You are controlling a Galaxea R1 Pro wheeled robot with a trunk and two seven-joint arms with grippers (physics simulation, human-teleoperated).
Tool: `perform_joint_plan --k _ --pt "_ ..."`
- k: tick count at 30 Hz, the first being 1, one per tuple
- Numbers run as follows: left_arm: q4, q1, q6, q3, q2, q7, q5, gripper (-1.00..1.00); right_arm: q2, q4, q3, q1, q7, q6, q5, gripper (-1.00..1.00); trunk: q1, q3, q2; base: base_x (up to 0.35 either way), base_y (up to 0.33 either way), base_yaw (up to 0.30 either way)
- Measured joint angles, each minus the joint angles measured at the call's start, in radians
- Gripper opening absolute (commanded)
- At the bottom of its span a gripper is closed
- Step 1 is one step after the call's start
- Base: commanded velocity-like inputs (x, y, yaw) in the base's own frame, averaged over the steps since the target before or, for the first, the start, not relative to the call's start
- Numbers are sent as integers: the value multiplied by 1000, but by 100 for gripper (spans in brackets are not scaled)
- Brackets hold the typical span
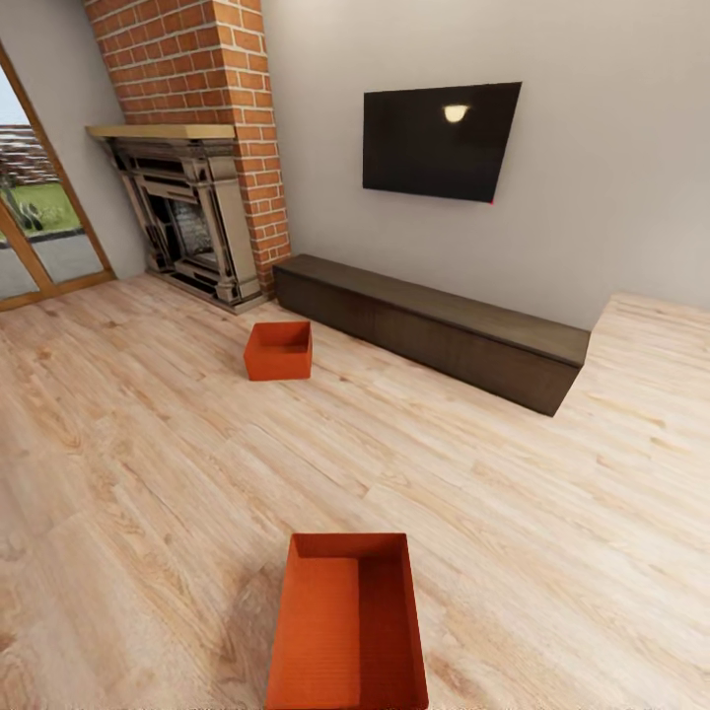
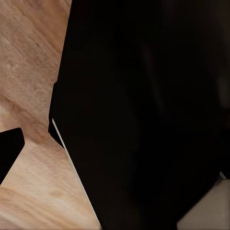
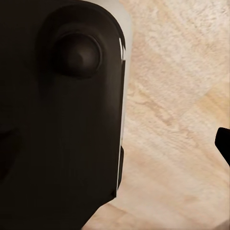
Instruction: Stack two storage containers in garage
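Two orange-red storage containers stand open-topped on the light wood floor (image 1: 138, 444) of the living room. The near one (image 1: 347, 621) lies just in front of me at the bottom centre of the head view. The far one (image 1: 279, 351) sits near the end of the dark bench, in front of the fireplace. Both look empty. In the left wrist view a dark fingertip (image 2: 8, 149) shows over the planks beside a black part of my body (image 2: 143, 115). The right wrist view has a dark fingertip (image 3: 224, 143) at its edge beside black casing (image 3: 62, 115). Neither gripper touches a container.
A long dark low bench (image 1: 434, 325) runs along the grey wall under a black TV (image 1: 439, 141). An ornate fireplace (image 1: 187, 222) and a red brick chimney (image 1: 212, 59) stand at the back left, and a glass door (image 1: 39, 227) at the far left.
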Motion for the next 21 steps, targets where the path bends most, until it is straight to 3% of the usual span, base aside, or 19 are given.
perform_joint_plan --k 21 --pt "0 0 1 1 1 0 1 100 0 0 1 0 -1 0 0 100 0 -33 0 0 0 0"
